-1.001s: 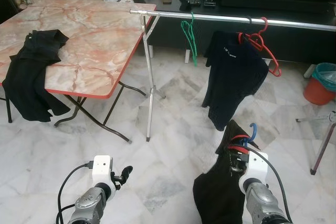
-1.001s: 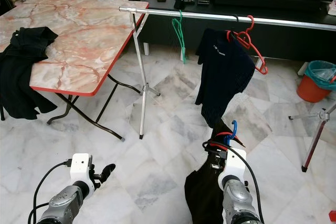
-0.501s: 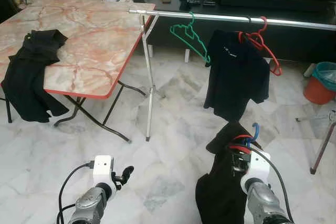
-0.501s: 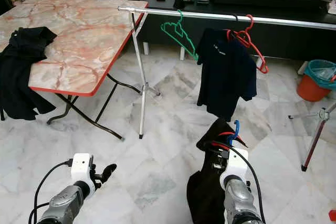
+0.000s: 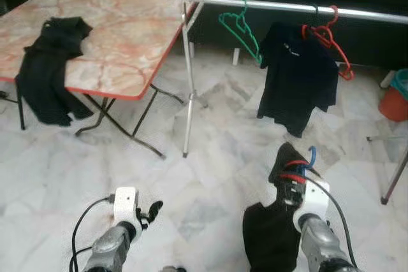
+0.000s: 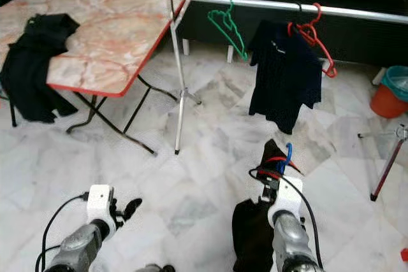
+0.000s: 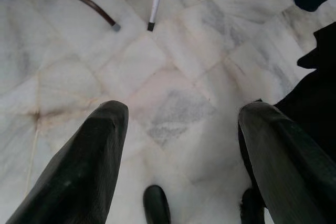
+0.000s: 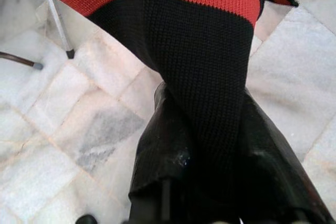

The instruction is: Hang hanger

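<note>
Now my right gripper (image 8: 199, 145) clenches the black garment (image 6: 252, 234) on its blue hanger (image 6: 288, 156) (left gripper (image 7: 181, 145) released, idle), so I'd approach squarely, lifting the hook over the rail (image 6: 357, 12).

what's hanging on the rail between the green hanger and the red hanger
A black t-shirt hangs on the rail between the green hanger and red hanger, seen in both eye views.

Marble-topped folding table (image 5: 121, 36), black garment (image 5: 51, 62) draped over its edge, pale marble floor (image 5: 210, 157)
</note>
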Controlling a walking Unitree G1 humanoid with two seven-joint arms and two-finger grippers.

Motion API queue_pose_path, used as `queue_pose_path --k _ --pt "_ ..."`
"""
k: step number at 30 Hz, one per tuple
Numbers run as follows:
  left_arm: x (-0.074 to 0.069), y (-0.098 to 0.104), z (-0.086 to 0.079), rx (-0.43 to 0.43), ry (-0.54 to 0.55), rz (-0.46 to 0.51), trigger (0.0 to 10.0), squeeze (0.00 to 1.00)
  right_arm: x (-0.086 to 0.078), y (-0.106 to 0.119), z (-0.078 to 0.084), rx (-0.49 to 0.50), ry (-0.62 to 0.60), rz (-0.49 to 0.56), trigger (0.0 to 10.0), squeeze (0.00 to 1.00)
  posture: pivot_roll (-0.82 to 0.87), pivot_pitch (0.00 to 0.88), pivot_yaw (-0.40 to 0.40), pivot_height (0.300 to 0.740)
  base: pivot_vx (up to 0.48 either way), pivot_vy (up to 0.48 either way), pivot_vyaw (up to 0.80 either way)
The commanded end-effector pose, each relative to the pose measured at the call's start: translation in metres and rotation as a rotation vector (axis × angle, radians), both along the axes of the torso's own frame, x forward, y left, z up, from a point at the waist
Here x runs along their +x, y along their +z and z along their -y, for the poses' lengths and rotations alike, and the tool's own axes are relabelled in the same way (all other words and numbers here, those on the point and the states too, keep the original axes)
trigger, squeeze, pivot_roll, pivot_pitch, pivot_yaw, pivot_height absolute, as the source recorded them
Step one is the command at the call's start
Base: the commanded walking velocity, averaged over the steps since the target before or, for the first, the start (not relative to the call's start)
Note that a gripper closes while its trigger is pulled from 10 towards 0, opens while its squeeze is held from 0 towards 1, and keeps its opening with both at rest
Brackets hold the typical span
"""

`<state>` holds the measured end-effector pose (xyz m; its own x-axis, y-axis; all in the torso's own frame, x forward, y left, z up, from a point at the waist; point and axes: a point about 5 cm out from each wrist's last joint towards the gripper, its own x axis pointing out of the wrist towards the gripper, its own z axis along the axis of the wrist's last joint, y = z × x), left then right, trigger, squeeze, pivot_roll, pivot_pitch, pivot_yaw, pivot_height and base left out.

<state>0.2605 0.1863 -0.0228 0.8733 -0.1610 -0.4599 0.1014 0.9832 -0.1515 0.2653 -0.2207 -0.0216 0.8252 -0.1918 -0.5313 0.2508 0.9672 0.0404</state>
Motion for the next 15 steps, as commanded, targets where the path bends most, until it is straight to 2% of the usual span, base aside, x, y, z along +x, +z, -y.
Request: queue_pose_path --k 1,15 --pt "-0.0018 -0.0009 -0.0005 0.004 -0.008 0.001 10.0 0.00 0.0057 0.0068 0.0023 -0.003 -0.022 0.047 10.0 0.00 0.06 0.038 0.022 0.740 -0.270 0.000 0.00" --pt "-0.0006 0.0002 -0.0003 -0.002 -0.010 0.006 10.0 0.00 0.0077 0.0094 0.0049 -0.009 -0.045 0.060 10.0 0.00 0.06 0.037 0.024 0.740 -0.269 0.000 0.00"
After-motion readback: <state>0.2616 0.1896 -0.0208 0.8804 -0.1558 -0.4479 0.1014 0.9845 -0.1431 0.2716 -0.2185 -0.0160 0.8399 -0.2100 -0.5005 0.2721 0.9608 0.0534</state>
